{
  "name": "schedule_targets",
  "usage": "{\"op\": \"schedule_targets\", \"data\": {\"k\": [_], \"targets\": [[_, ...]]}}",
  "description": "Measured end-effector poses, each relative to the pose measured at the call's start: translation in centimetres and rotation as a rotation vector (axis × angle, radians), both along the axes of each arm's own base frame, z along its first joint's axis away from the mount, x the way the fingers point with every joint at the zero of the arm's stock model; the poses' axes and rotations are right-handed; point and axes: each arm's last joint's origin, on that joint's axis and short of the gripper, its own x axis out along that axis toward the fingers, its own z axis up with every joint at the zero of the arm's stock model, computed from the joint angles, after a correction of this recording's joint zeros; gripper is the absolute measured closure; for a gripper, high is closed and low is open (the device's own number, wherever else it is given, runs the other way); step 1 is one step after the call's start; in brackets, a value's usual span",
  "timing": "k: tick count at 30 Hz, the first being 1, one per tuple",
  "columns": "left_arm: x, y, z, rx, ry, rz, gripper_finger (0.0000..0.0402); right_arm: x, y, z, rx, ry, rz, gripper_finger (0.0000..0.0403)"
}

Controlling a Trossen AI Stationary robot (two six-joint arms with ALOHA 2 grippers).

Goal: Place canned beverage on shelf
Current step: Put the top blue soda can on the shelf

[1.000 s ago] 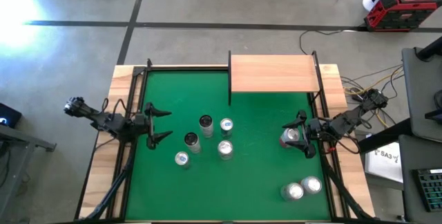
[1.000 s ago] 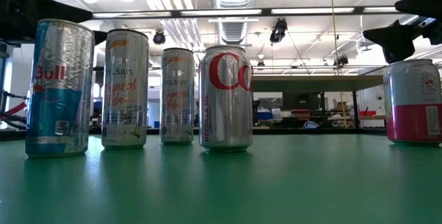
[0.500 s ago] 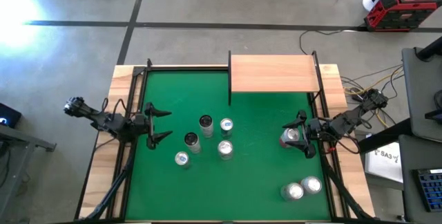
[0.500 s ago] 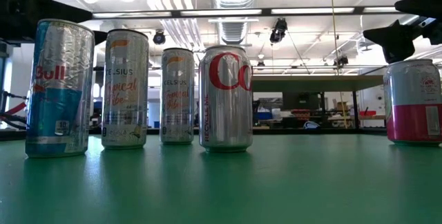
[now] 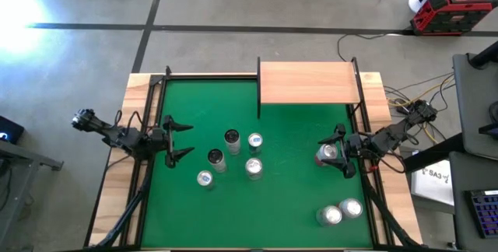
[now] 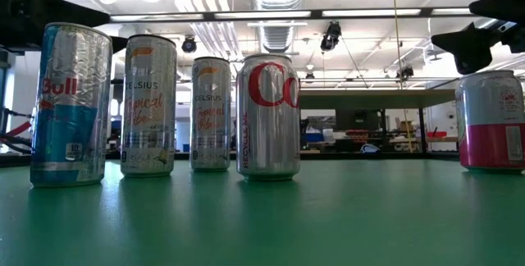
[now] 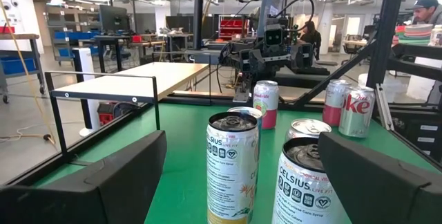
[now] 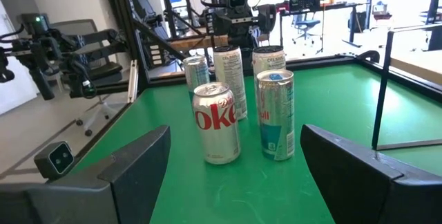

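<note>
Green felt table [image 5: 288, 205] holds several cans. Right gripper [image 5: 336, 153], fingers spread, straddles the pink can [image 5: 327, 155] without pinching. Left gripper [image 5: 176, 140] waits, spread, empty.

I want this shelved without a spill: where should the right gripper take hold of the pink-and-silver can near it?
Probably mid-height on the round side wall of the upright pink-and-silver can, with the open right gripper coming from the table's right side. The can stands alone, so both flanks are free.

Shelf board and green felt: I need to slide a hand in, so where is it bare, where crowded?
The shelf top is bare. Felt lies bare between the shelf and the five-can cluster, and along the near edge left of the can pair. The centre is crowded.
</note>
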Motion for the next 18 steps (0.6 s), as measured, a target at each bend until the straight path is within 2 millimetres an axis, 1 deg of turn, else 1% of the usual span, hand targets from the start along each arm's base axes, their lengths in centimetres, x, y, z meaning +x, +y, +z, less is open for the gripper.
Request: {"op": "schedule_targets", "data": {"k": [7,14,18], "targets": [[0.0,0.0,0.02,0.0,0.0,0.0,0.0041,0.0,0.0,0.0,-0.006,-0.001,0.001,0.0087],[0.0,0.0,0.07,-0.002,-0.004,0.001,0.0041,0.0,0.0,0.0,-0.236,-0.017,0.012,0.0087],[0.0,0.0,0.07,-0.002,-0.003,0.0,0.0041,0.0,0.0,0.01,-0.41,-0.03,0.02,0.0087]]}}
